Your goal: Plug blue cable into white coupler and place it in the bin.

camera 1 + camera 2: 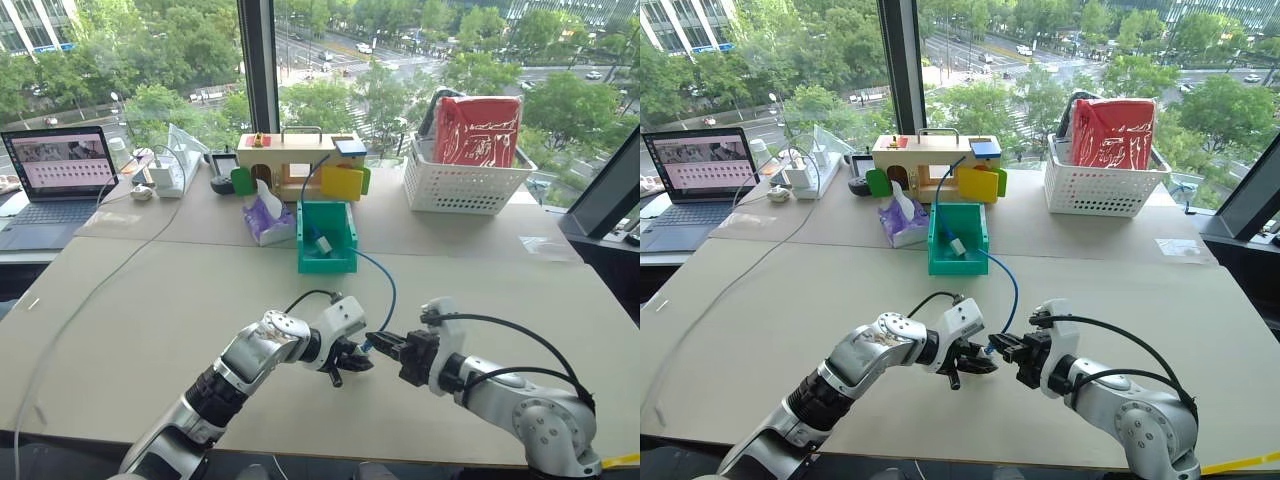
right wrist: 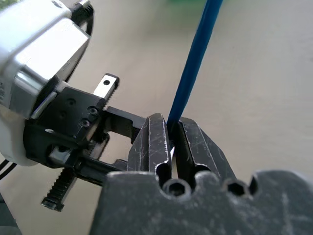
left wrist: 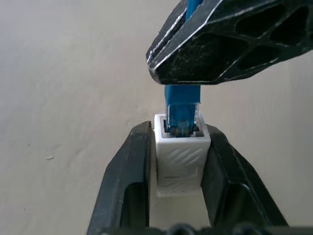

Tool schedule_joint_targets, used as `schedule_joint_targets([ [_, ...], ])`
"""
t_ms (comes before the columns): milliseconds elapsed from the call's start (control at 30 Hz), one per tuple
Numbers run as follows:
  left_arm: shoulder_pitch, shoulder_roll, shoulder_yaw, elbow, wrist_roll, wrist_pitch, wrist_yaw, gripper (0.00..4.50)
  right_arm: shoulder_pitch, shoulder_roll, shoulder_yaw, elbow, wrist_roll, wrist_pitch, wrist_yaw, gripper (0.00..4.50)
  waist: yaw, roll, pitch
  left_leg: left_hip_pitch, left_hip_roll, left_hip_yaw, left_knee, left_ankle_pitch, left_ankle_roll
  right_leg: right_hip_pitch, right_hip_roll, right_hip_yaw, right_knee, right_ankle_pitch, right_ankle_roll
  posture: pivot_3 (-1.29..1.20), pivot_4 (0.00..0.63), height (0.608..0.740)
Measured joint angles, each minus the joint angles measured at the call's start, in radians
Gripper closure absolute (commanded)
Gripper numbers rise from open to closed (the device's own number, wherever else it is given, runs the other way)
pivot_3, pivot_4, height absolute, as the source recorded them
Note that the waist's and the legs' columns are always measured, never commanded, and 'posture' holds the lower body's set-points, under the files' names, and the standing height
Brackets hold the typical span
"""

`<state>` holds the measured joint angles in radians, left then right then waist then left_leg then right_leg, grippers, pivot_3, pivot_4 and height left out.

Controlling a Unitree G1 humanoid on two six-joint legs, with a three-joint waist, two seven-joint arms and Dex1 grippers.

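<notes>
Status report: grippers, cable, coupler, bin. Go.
Left gripper jaws clamp the white coupler. Right gripper shut on blue cable, plug seated in coupler. Cable's far end lies in bin. Path to bin unobstructed.

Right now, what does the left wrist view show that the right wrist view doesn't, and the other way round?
Left wrist view alone: the white coupler held between the left gripper's two fingers, with the blue cable's plug seated in its socket.

Right wrist view alone: the cable running up and away from the right gripper, and the left gripper's body side-on.

Both: the blue cable pinched in the right gripper, the beige table beneath.
</notes>
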<state>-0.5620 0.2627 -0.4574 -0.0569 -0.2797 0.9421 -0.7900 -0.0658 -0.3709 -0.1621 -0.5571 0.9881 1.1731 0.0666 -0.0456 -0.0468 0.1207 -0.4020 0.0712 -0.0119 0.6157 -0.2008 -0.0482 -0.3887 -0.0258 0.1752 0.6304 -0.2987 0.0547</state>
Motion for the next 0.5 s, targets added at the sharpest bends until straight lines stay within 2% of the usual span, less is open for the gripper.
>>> schedule_joint_targets([
  [33,-0.001,-0.004,0.013,0.003,-0.009,0.0,-0.003,1.42,0.0,0.0,-0.011,0.0,0.008,0.015,-0.012,4.5,-0.001,0.001,0.002,-0.005,0.0,-0.001,0.0,0.001,0.001,-0.003,0.0,0.0,0.0,0.001,0.002,0.0,0.15,0.715],
  [67,-0.011,-0.007,0.017,0.008,-0.018,-0.001,-0.006,0.99,-0.003,-0.002,-0.031,0.001,0.029,0.037,-0.032,4.5,-0.003,0.002,0.003,-0.008,-0.001,-0.001,0.0,0.001,0.001,-0.006,0.0,0.0,0.0,0.006,0.01,0.0,0.15,0.715],
  [167,-0.035,-0.005,0.024,0.021,-0.019,-0.028,-0.009,0.08,-0.048,-0.016,-0.078,0.005,0.109,0.089,-0.075,4.5,-0.004,0.008,0.008,-0.017,-0.002,-0.003,0.0,0.001,0.002,-0.013,0.0,0.0,0.0,0.008,0.007,0.0,0.15,0.715],
  [267,-0.028,0.019,0.029,0.036,-0.012,-0.111,-0.023,0.08,-0.091,-0.037,-0.154,0.038,0.202,0.1,-0.12,4.5,0.002,0.01,0.012,-0.022,-0.003,-0.005,0.0,0.001,0.002,-0.016,0.0,0.0,0.001,0.009,0.004,0.0,0.15,0.715],
  [400,0.008,0.112,0.039,0.027,0.005,-0.242,-0.083,0.08,-0.167,-0.12,-0.241,0.134,0.296,0.1,-0.151,4.5,0.001,0.014,0.021,-0.022,-0.003,-0.005,0.001,0.001,0.002,-0.016,0.0,0.0,0.0,0.01,0.004,0.0,0.15,0.715],
  [500,0.055,0.129,0.095,0.026,0.0,-0.306,-0.088,0.08,-0.329,-0.182,-0.269,0.229,0.335,0.081,-0.154,4.5,-0.003,0.015,0.029,-0.022,-0.003,-0.005,0.002,0.002,0.002,-0.017,0.0,0.0,0.003,0.01,0.004,0.0,0.15,0.715],
])
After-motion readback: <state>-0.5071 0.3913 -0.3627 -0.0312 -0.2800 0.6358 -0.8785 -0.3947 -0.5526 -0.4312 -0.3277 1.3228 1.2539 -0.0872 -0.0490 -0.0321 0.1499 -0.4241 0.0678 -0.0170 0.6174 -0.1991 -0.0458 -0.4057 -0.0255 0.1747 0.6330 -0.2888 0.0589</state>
